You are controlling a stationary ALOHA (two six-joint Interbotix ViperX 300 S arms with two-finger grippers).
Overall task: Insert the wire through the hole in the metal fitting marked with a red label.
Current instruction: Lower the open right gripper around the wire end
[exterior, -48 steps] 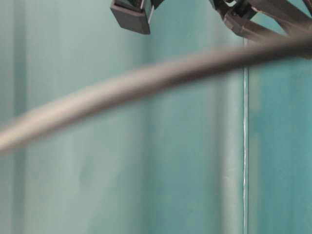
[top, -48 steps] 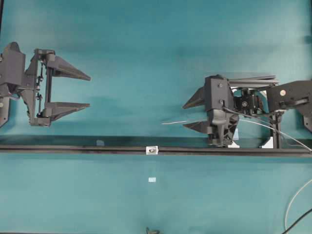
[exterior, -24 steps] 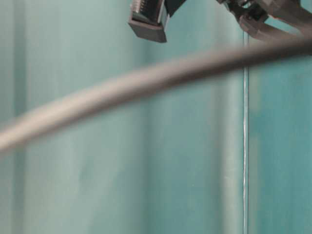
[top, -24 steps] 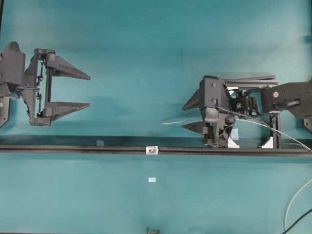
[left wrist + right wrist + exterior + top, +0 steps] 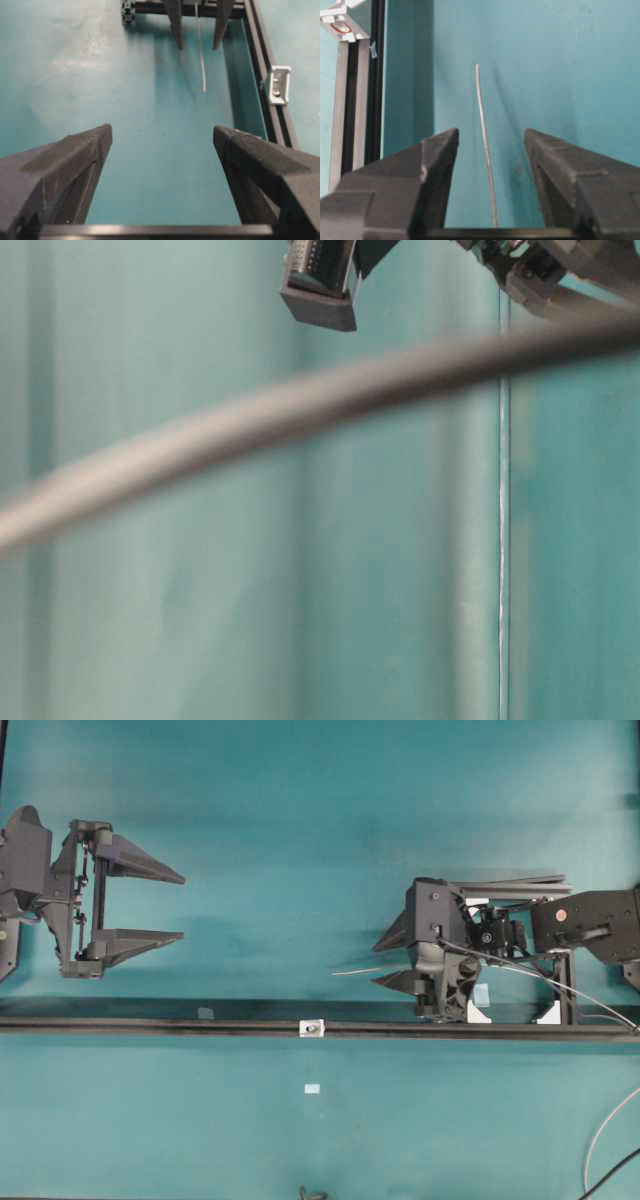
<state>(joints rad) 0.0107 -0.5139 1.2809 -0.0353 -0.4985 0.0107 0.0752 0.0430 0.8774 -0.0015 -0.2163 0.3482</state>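
Overhead, wrist and table-level views of a two-arm threading set-up on a teal table. The wire, hair-thin and silvery, lies between the two fingers of the right gripper; its free end points toward the left side of the overhead view, just above the black rail. In the right wrist view a clear gap shows on each side of the wire, so the jaws stand part-way apart and do not yet pinch it.

The left gripper hangs well apart at the left, jaws wide and holding nothing. The metal fitting, a small squarish silver bracket, sits on the rail near its middle, with the hole a dark spot at its centre; the red mark shows at the bracket in the right wrist view.

Handling, as a judgement: the wire appears very light and springy, stiff enough to hold a gentle curve yet likely to flex and wander at the tip. Its smooth, thin body probably slips or rolls between flat pads unless it is centred. A hold close to the free end would steady the tip for aiming; a hold far back would leave a long, whippy overhang.

The table-level view shows a blurred dark cable across the foreground.
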